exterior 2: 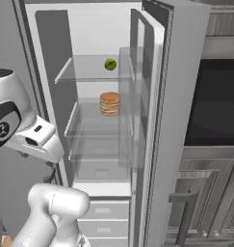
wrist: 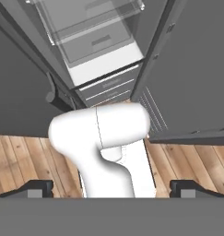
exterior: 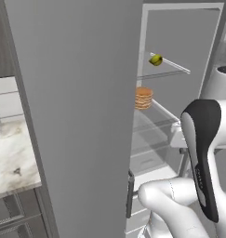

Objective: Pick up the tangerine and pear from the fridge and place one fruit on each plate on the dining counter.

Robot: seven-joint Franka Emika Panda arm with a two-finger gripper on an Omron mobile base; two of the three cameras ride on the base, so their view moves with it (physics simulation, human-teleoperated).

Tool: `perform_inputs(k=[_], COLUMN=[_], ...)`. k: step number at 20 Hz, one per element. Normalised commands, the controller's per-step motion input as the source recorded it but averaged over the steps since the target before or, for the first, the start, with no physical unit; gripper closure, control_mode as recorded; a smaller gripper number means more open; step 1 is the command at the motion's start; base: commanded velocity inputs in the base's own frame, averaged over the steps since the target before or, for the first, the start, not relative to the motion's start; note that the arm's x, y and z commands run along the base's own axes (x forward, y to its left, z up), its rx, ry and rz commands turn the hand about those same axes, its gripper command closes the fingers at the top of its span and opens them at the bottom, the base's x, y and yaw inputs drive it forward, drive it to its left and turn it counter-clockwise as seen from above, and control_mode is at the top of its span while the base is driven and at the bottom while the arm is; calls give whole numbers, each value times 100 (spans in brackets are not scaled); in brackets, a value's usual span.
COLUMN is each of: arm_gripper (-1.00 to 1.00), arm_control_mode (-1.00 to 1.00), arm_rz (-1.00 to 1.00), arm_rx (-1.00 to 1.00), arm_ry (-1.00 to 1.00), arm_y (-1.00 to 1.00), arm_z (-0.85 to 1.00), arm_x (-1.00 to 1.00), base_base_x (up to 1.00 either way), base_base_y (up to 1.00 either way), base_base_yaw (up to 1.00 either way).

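Note:
The fridge (exterior 2: 51, 58) stands open, its wide grey door (exterior: 77, 116) swung out toward me. On an upper glass shelf lies the pear (exterior: 156, 60) (exterior 2: 110, 64), small and yellow-green. The tangerine, the plates and the dining counter are out of view. My gripper (wrist: 113, 191) points down at the wooden floor in front of the fridge's lower drawers (wrist: 104, 85). Its two dark fingertips (wrist: 39, 188) stand far apart, open, with nothing between them. The hand is well below the pear's shelf.
A tan stack of pancakes (exterior 2: 110, 103) (exterior: 143, 98) sits on the shelf under the pear. A dark built-in oven (exterior 2: 214, 106) is right of the fridge. A marble-topped counter with drawers (exterior: 12, 158) lies left of the door. My own white arm crosses the hand view.

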Motion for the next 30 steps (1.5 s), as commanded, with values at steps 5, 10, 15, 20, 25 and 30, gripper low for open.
perform_inputs(k=[5,10,15,20,25,30], arm_gripper=[-100,-100,-100,-100,-100,-100], arm_control_mode=[100,100,100,100,100,-100], arm_rz=[0,0,0,0,0,0], arm_rx=[0,0,0,0,0,0], arm_ry=[0,0,0,0,0,-32], arm_y=[0,0,0,0,0,2], arm_z=[0,0,0,0,0,36], arm_x=[0,0,0,0,0,19], base_base_x=[4,0,8,0,1,0], base_base_y=[-42,-36,0,0,0,0], base_base_yaw=[9,2,0,0,0,0])
